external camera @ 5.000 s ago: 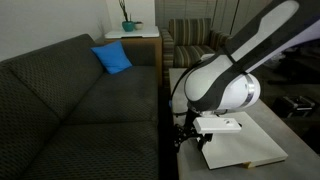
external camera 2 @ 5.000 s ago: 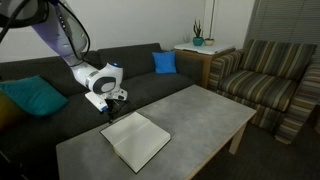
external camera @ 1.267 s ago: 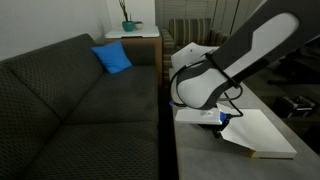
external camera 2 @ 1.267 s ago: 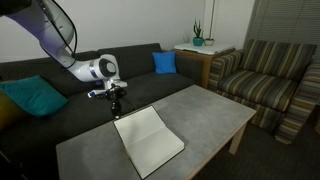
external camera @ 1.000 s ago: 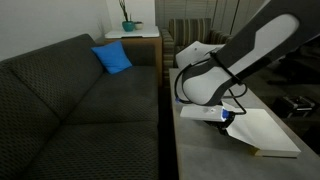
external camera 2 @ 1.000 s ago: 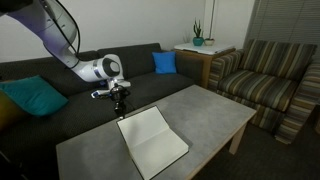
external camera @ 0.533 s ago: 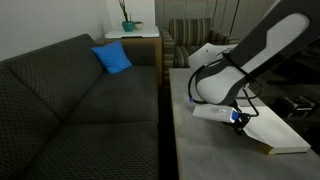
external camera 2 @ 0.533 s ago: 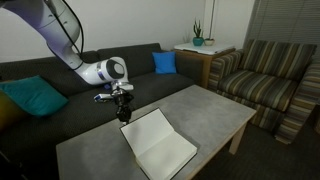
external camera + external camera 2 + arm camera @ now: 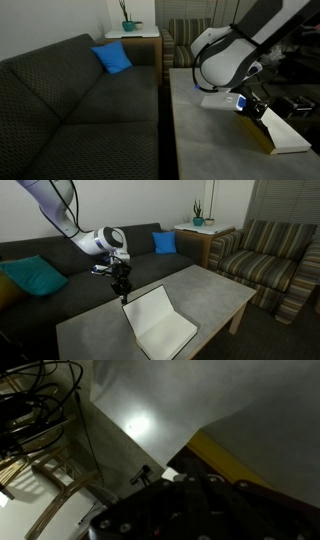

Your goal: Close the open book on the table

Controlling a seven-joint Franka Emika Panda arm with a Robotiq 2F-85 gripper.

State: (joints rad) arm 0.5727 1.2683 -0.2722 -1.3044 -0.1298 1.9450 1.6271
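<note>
One book (image 9: 160,328) lies on one grey desk (image 9: 215,290). One robot arm (image 9: 60,210) reaches in, carrying one gripper (image 9: 124,295). Behind the desk stands one dark sofa (image 9: 60,255) with three cushions on it: one blue cushion, one teal cushion and one mustard-brown cushion. There is one small side table (image 9: 190,230) bearing one potted plant (image 9: 198,218) and one smaller pot, and one striped armchair (image 9: 262,260) shows in part.
</note>
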